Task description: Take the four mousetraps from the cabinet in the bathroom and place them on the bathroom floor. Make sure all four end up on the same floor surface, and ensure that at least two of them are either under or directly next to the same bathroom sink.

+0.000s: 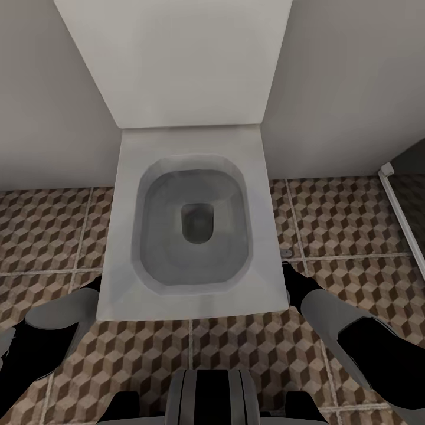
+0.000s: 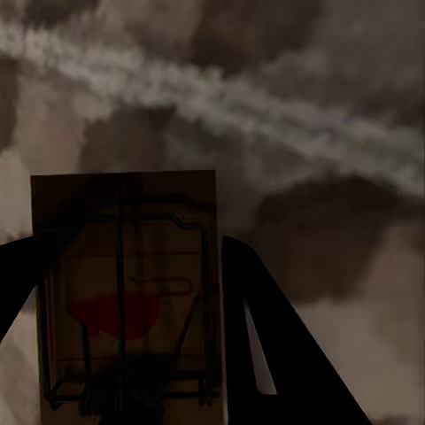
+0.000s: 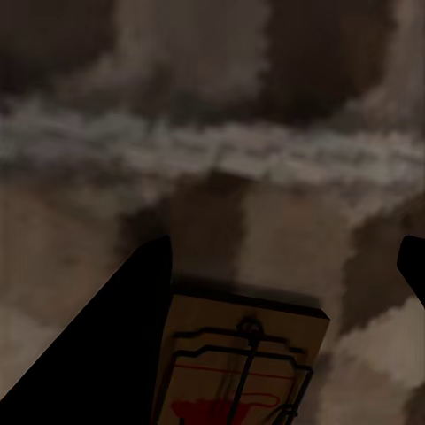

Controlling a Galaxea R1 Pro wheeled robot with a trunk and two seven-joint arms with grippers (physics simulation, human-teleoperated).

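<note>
Left hand [image 2: 133, 354] is gripping a mousetrap [image 2: 128, 292] between its dark fingers, close over the cube-patterned bathroom floor [image 2: 292, 115]. My right hand [image 3: 283, 354] is open around a second mousetrap [image 3: 243, 363], not holding it. Ahead, I'm looking down on a white toilet [image 1: 192, 230], arms flanking it.

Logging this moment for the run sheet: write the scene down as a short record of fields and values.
location: robot faces a white toilet, lid up, against a pale wall
floor: bathroom floor, cube-pattern tiles, pale grout
left gripper: holds a mousetrap between its dark fingers
right gripper: open around a second mousetrap, not holding it
arms: both lowered, one at each side of the toilet
right edge: white frame strip
sink: none in these pictures
</note>
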